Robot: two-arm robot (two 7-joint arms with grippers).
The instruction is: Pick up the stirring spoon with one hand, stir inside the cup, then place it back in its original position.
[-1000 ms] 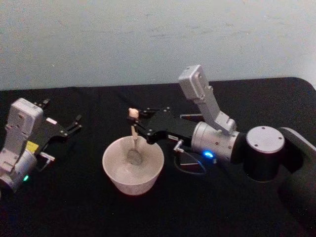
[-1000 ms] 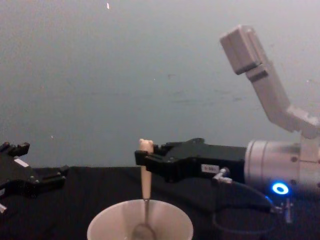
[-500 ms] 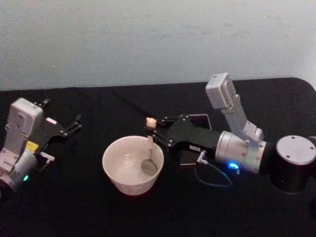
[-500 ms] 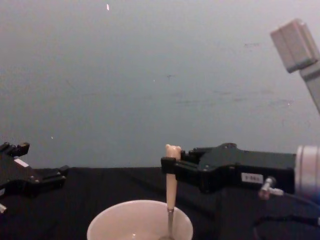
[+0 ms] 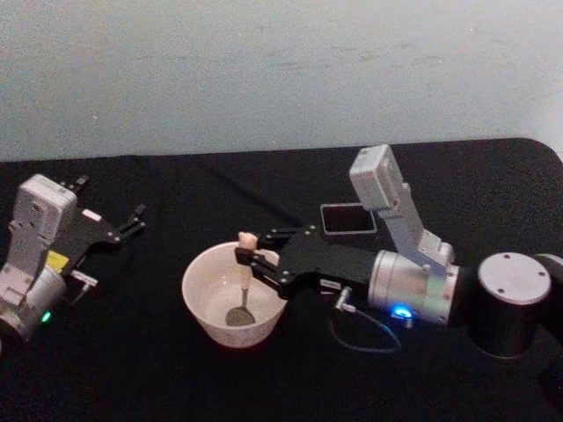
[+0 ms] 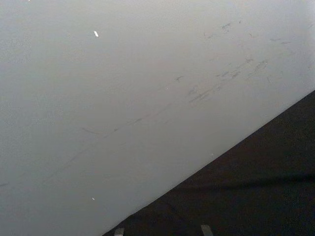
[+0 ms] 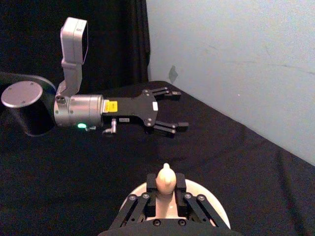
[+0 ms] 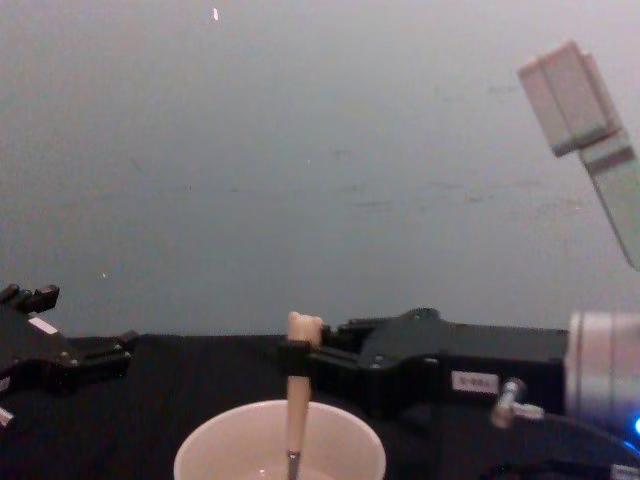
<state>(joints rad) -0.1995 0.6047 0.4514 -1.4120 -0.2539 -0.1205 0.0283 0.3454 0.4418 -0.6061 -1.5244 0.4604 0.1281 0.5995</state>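
Note:
The cream-white cup (image 5: 211,308) stands on the black table in front of me. The stirring spoon (image 5: 244,272) stands upright inside it, its dark bowl near the cup's bottom and its beige knob above the rim. My right gripper (image 5: 249,258) reaches in from the right and is shut on the spoon's handle just below the knob; the chest view shows the same grip (image 8: 300,355) over the cup (image 8: 230,445), and the right wrist view shows the knob (image 7: 165,178) between the fingers. My left gripper (image 5: 132,222) rests open at the table's left side, apart from the cup.
A dark grey square holder (image 5: 347,219) stands behind the right arm, toward the back of the table. The black cloth runs to a pale wall behind. A thin cable loops under the right wrist (image 5: 361,338).
The right gripper has carried the spoon from the cup's right rim toward the near middle of the cup, uncovering the square holder behind it. The left arm has not moved.

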